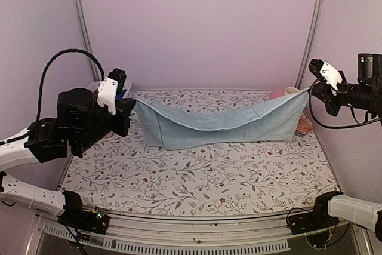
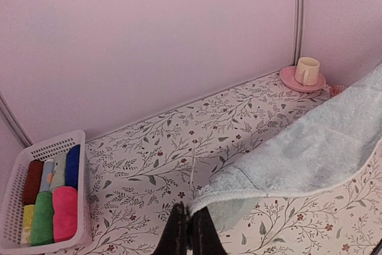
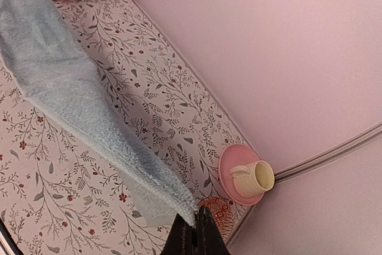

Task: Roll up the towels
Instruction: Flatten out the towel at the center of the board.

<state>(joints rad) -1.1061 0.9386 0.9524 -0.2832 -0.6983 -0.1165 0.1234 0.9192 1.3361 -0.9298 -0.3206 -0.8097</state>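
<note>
Blue towel point(image 1: 227, 126) is off the table point(image 1: 197, 201), strung between both grippers with one end in each.

Left gripper point(image 1: 132, 107): fingers pressed together, pinching the towel's left end. In the left wrist view the cloth point(image 2: 310, 153) starts right at the fingertips point(image 2: 188, 228) and runs ahead and to the right of them.

Right gripper point(image 1: 313, 89): also clamped, with the towel's right corner caught between the tips. In the right wrist view the towel point(image 3: 54, 70) leaves the fingers point(image 3: 196, 231) and stretches ahead and to the left of them.

Between the two grips the top edge sags and the rest hangs below it as a wide fold. The bottom edge sits low over the table; can't tell if it touches.

Basket point(image 2: 15, 183) is ahead and left of the left fingers, near the back wall, packed with rolls. The pink towel point(image 2: 64, 213) is in it, rolled, at the basket end nearest the fingers, just beside a green roll point(image 2: 42, 219).

Cup point(image 3: 259, 177) stands on a pink saucer point(image 3: 230, 174), beyond and below the right fingers, in the back corner. A red patterned item point(image 3: 216, 210) lies on the table well below those fingertips, in front of the saucer; can't tell what it is.
</note>
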